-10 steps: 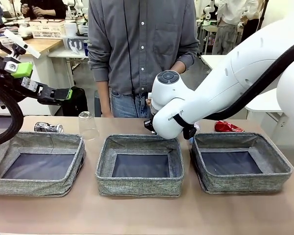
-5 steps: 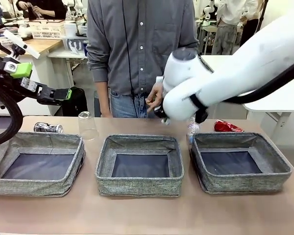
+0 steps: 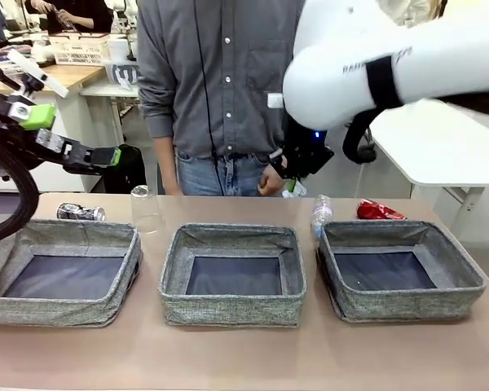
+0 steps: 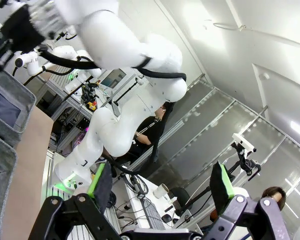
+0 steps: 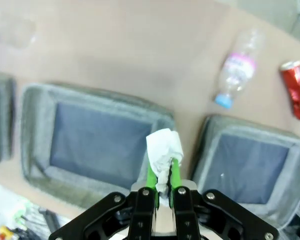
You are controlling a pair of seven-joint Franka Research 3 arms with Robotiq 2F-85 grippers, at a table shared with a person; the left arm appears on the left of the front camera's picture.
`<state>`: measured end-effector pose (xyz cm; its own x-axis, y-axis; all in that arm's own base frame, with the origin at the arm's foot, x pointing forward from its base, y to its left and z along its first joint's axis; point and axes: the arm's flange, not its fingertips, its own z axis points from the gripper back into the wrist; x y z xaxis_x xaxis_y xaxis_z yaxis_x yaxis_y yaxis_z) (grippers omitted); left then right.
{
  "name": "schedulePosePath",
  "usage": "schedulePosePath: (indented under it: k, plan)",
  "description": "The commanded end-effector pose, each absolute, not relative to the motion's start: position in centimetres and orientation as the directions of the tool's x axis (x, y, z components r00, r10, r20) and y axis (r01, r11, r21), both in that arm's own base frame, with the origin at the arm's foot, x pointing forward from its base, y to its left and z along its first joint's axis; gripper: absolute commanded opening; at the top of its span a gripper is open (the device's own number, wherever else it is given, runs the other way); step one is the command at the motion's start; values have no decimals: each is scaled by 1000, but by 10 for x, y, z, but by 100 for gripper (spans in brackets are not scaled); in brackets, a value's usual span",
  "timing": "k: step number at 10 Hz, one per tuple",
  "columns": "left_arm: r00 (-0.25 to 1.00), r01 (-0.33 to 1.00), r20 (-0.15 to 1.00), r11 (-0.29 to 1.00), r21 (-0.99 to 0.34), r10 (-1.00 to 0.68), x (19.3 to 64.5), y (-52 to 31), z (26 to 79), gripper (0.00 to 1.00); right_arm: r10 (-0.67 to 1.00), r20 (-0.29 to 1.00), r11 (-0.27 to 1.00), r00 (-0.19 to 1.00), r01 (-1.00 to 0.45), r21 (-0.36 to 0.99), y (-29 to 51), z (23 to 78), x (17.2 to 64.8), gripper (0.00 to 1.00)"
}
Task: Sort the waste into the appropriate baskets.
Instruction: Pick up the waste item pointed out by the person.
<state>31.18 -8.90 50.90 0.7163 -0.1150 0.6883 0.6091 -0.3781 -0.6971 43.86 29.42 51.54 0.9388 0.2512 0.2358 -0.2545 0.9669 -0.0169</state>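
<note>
Front: three baskets point(image 3: 232, 311) sit in a row on the tabletop point(image 3: 244, 358), with dark can point(image 3: 80, 213), cup point(image 3: 147, 209), bottle point(image 3: 320, 213) and red can point(image 3: 379, 211) behind them. Left wrist: left gripper point(image 4: 161, 181) jaws wide apart, empty. Right wrist: right gripper point(image 5: 162, 170) jaws clamped on tissue point(image 5: 164, 145), over the middle and right baskets' adjoining walls.

Count: 3 grey woven baskets, namely left basket point(image 3: 57, 310), middle basket point(image 3: 232, 310) and right basket point(image 3: 407, 304). Litter comes to 5 pieces: 2 cans (1 dark can point(image 3: 81, 213), 1 crushed red can point(image 3: 379, 211)), 1 clear plastic cup point(image 3: 146, 209), 1 clear water bottle point(image 3: 320, 213) and 1 crumpled white tissue point(image 5: 164, 146). Also 2 grippers, left gripper point(image 4: 160, 181) and right gripper point(image 5: 162, 165), plus 1 person point(image 3: 220, 90) at the far side.
</note>
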Motion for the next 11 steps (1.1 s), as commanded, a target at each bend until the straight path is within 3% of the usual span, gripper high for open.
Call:
schedulePosePath:
  k: [1,2,4,5,7,11]
  plan:
    - [705,621,703,-396,-677,-95,310,-91,512,100,364,293,926,884,-376,-16,293,515,402,0]
    - [705,621,703,-396,-677,-95,310,-91,512,100,251,236,967,939,-255,-17,294,515,439,0]
    - [705,621,703,-396,-677,-95,310,-91,512,100,251,236,967,939,-255,-17,294,515,439,0]
    - [705,621,703,-396,-677,-95,310,-91,512,100,284,249,958,926,-285,-33,300,523,417,11]
    - [705,621,703,-396,-677,-95,310,-91,512,100,291,267,955,919,-295,-25,330,578,402,11]
    - [705,621,703,-396,-677,-95,310,-91,512,100,159,213,987,964,-154,-41,376,679,367,11]
